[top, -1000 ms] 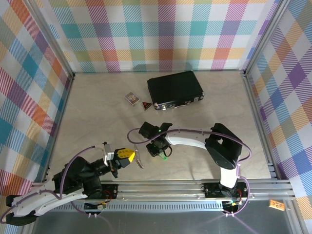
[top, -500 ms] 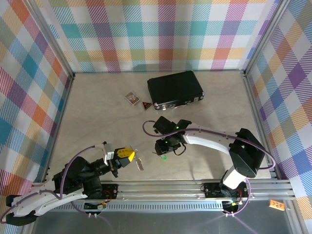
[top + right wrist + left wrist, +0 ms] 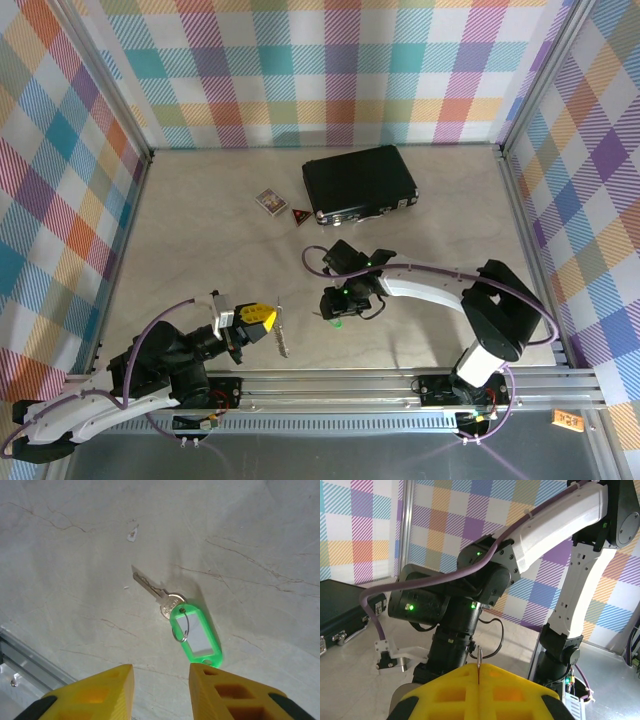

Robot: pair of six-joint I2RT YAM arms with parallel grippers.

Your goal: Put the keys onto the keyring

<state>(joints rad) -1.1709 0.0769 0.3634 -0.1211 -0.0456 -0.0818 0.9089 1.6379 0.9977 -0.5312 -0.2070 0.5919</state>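
- Near left, the left end effector (image 3: pixel 258 320) is clenched on the keyring (image 3: pixel 283 340). The silvery loop sticks out to its right, well above the desk (image 3: pixel 200 230).
- From the left wrist camera, just a thin metal edge of the keyring shows between the yellow pads. That looks like a slim hold, so a knock or push from the key could twist the loop or pull it loose.
- Just right of the keyring, the key (image 3: pixel 159 596) lies flat on the desk. A small ring joins it to a green tag (image 3: pixel 196 639).
- The right end effector (image 3: pixel 161 672) hovers over the key with its jaws apart and nothing between them.
- A flat key gives the fingers little to bite on, so they may scrape the desk and skid it away.
- If they close on the tag instead, the key would likely dangle and swing, making it hard to aim at the loop.
- The two arms are close together, so a reach across could bump them and shift the keyring.
- Far off sit a small box (image 3: pixel 270 202), a red tag (image 3: pixel 299 214) and a black case (image 3: pixel 360 183), well away from the work.
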